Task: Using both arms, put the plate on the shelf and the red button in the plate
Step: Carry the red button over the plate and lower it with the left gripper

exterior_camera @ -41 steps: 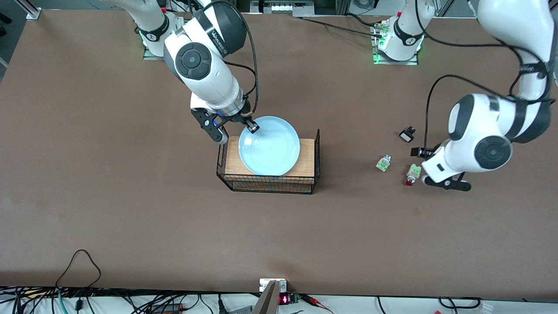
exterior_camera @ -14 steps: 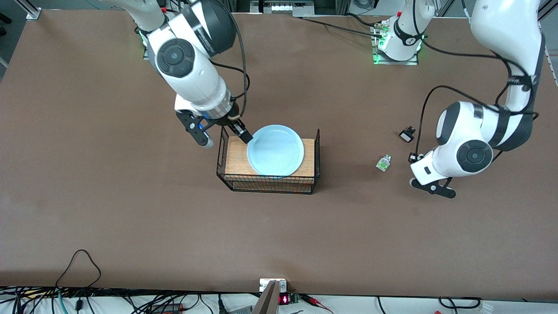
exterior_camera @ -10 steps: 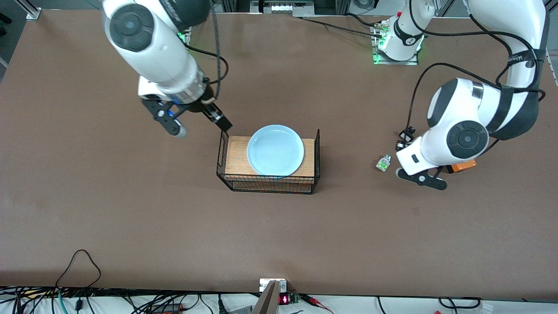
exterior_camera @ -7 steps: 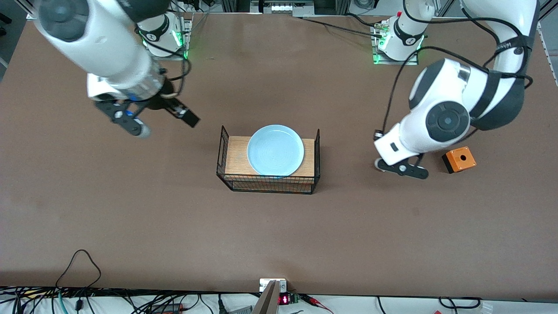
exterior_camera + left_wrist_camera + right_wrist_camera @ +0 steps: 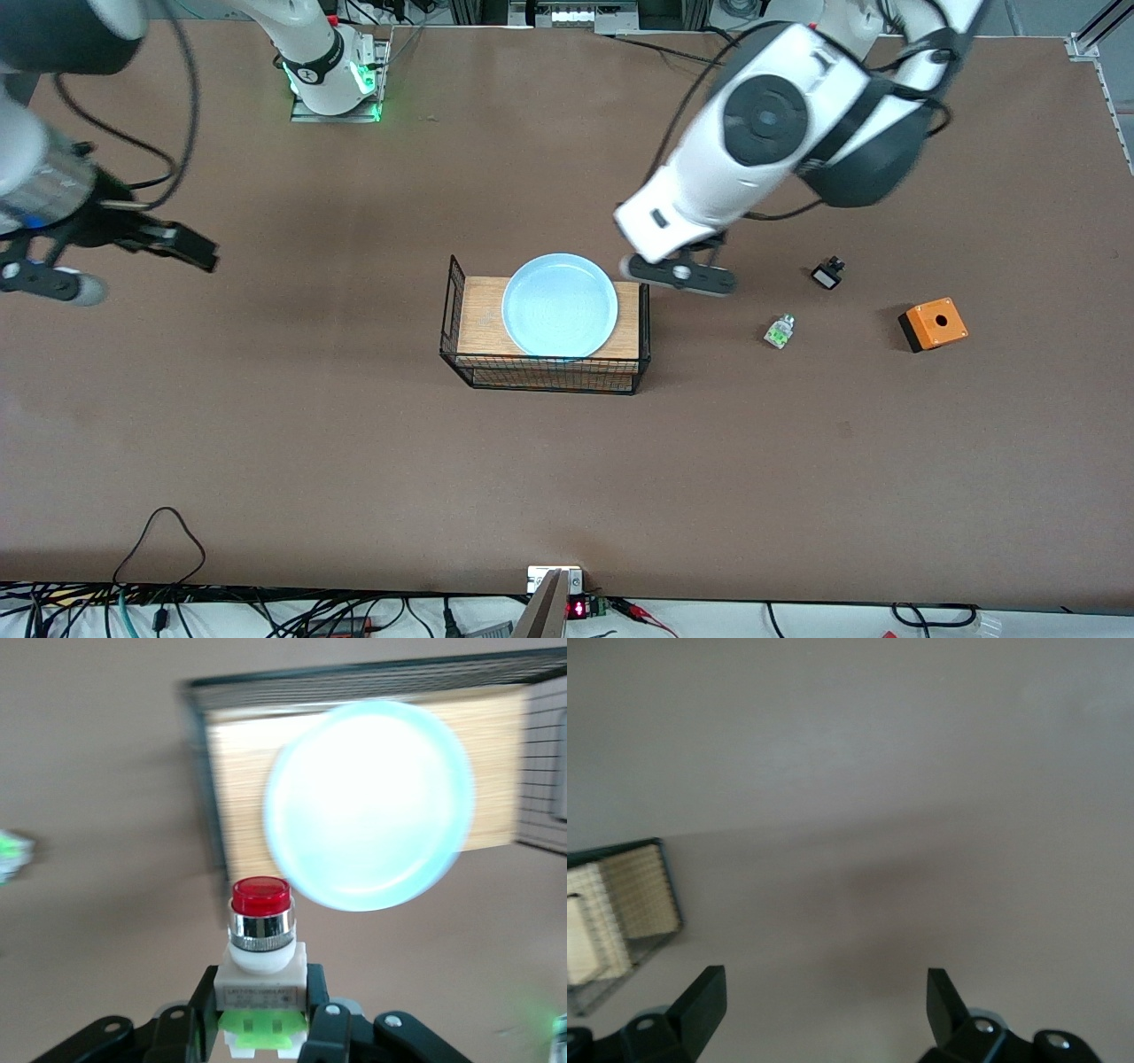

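The pale blue plate (image 5: 559, 304) lies flat in the wire basket (image 5: 545, 372) on its wooden floor. My left gripper (image 5: 680, 273) is up in the air over the table beside the basket's end toward the left arm. It is shut on the red button (image 5: 260, 939), gripping the white body with the red cap pointing out. The button is hidden in the front view. The left wrist view shows the plate (image 5: 368, 806) and basket (image 5: 199, 771) ahead of the button. My right gripper (image 5: 149, 276) is open and empty over bare table near the right arm's end; its jaws stand wide apart in the right wrist view (image 5: 824, 992).
A small green-white part (image 5: 779, 331), a small black part (image 5: 827, 273) and an orange box with a hole (image 5: 933, 324) lie on the table toward the left arm's end. A corner of the basket (image 5: 620, 904) shows in the right wrist view.
My right gripper let go of the plate in the basket and swung away toward the right arm's end. My left gripper took the red button off the table and carried it to the basket.
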